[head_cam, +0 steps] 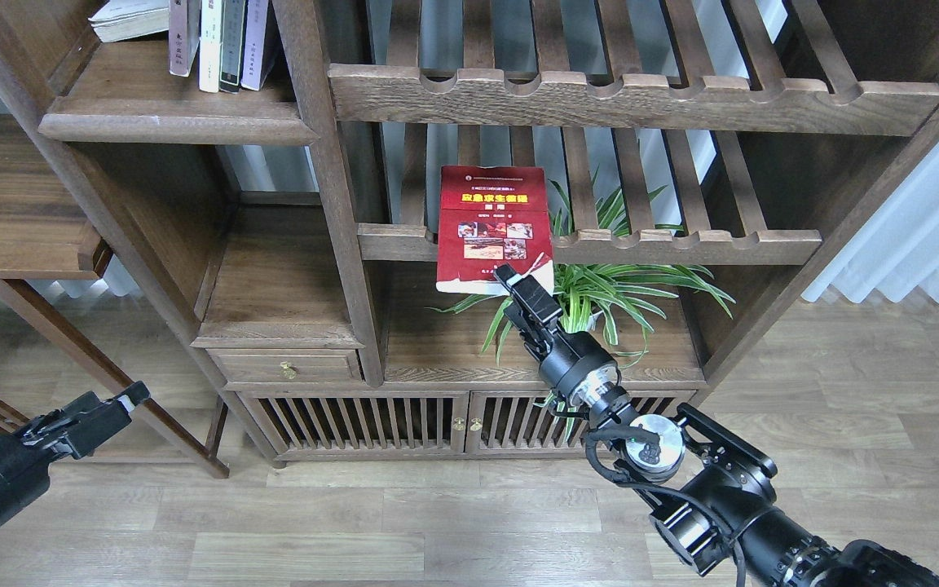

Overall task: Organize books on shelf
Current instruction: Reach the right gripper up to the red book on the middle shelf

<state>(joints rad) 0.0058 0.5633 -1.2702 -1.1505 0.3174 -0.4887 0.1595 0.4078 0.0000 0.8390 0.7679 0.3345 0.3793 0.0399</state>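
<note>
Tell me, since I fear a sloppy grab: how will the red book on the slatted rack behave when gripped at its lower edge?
The red book overhangs the rack rail, so it may tip or slide off. It looks like a thin paperback; held at one corner by the right gripper, it would probably bend and droop.

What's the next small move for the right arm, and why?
Probably close the right gripper on the red book: its tip sits at the book's lower right corner, which overhangs the slatted rack. Whether the fingers straddle the cover is unclear.
</note>
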